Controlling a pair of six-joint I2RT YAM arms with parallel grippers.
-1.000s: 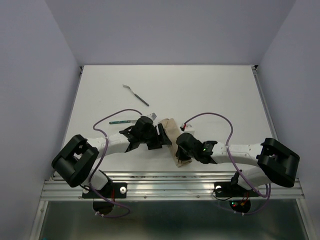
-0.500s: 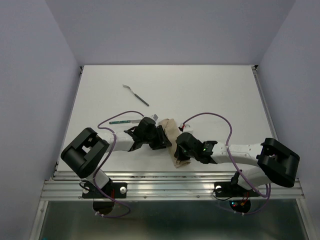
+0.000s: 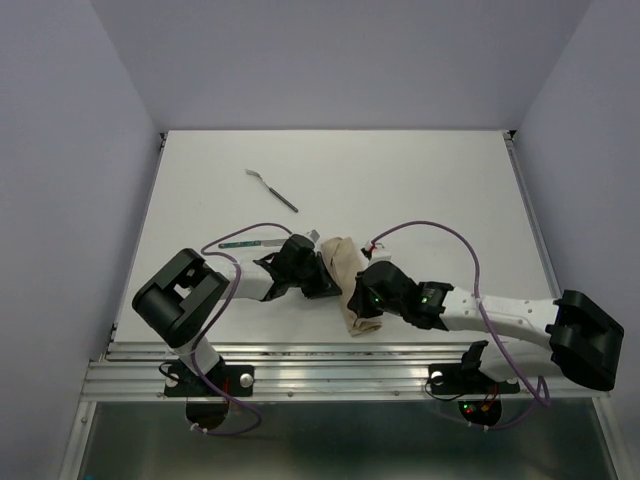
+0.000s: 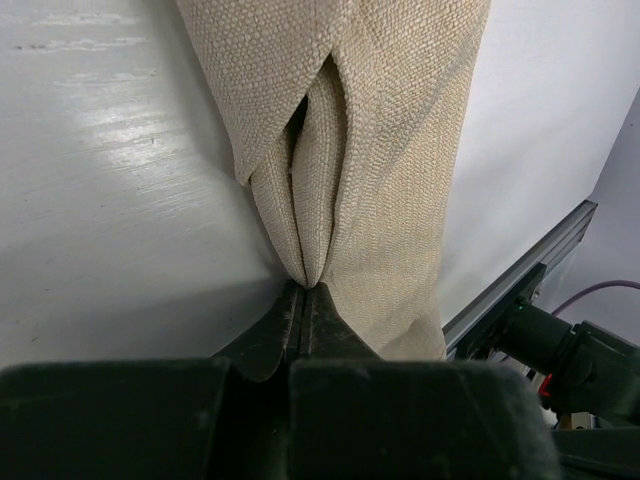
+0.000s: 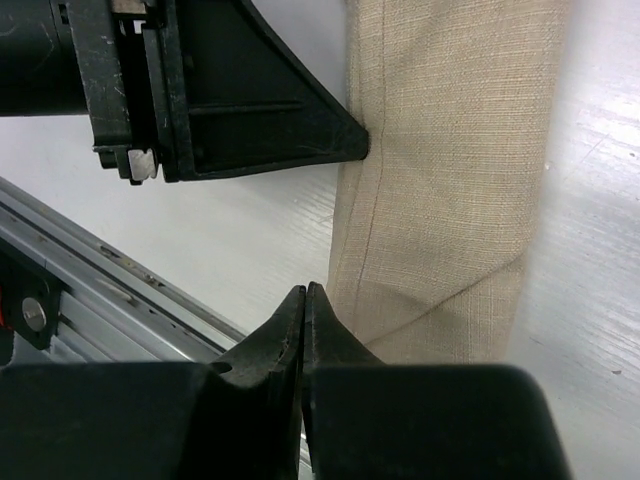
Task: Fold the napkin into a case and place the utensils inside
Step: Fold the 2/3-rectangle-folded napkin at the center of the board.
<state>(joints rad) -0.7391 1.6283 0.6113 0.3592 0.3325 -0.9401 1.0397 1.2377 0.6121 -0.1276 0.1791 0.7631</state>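
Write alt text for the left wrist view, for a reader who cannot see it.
The left hand, shut, pinches a fold at the edge of the beige napkin, which lies folded into a narrow strip on the white table. The table's metal rail and a purple cable show at lower right.

A white table [image 3: 430,180] is seen, edged along its near side by a metal rail [image 3: 340,365]. A beige-tan napkin [image 3: 343,262], folded into a narrow oblong strip, is laid near that front edge, running roughly front to back. A slim silvery utensil [image 3: 272,189] is placed well apart towards the back left, and a second thin piece [image 3: 240,243] is set left of the napkin
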